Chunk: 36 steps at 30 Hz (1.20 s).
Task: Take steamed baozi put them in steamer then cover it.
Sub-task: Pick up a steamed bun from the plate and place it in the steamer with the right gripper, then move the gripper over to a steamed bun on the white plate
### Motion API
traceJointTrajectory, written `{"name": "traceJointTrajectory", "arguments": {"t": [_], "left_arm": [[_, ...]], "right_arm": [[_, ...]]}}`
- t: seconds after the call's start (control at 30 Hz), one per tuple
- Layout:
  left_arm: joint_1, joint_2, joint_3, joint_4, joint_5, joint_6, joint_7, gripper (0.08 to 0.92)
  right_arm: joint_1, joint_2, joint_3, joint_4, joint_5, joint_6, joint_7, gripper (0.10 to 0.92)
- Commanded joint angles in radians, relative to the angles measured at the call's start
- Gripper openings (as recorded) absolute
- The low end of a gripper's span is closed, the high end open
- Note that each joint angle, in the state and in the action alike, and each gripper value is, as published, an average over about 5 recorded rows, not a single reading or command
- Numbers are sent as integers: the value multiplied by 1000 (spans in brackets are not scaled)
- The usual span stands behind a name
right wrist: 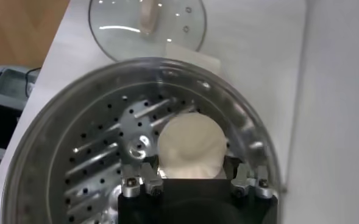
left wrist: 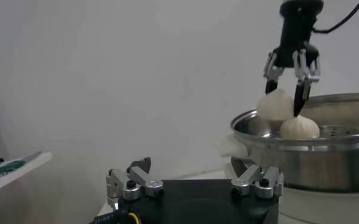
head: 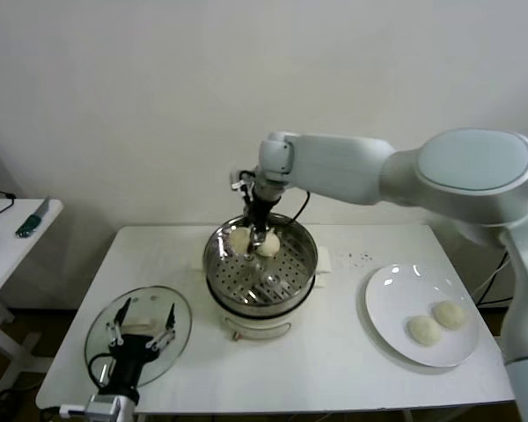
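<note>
The steamer (head: 218,264) is a shiny steel pot with a perforated tray, standing mid-table. One baozi lies at the back of its tray, to the right, and my right gripper holds another to the left. My right gripper (head: 257,239) reaches down into the pot there. In the right wrist view its fingers (right wrist: 147,178) touch both sides of a baozi (right wrist: 190,146) low over the tray. Two more baozi (head: 425,330) lie on a white plate (head: 387,294) at the right. My left gripper (head: 141,325) hangs open and empty over the glass lid (head: 180,338) at front left.
A small side table (head: 9,251) with tools stands at the far left. The steamer's white base (head: 257,330) faces the table's front. The lid also shows beyond the pot in the right wrist view (right wrist: 121,24).
</note>
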Motion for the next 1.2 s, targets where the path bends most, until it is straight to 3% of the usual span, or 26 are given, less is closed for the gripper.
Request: {"name": "traceJointTrajectory", "arguments": {"t": [0.03, 0.43, 0.67, 0.8, 1.2], "left_arm": [[0, 3, 0, 4, 17, -8, 0, 823], [-8, 5, 2, 13, 12, -4, 0, 823], [-14, 5, 3, 15, 10, 0, -1, 823], [-16, 6, 2, 17, 10, 3, -2, 823], [-16, 9, 3, 19, 4, 5, -5, 823]], "right_arm": [[-39, 66, -30, -13, 20, -14, 23, 687], [-62, 55, -30, 4, -30, -22, 24, 700], [-47, 29, -19, 17, -47, -34, 14, 812], [-19, -7, -3, 36, -53, -33, -3, 822], [187, -339, -5, 258, -125, 24, -70, 823]]}}
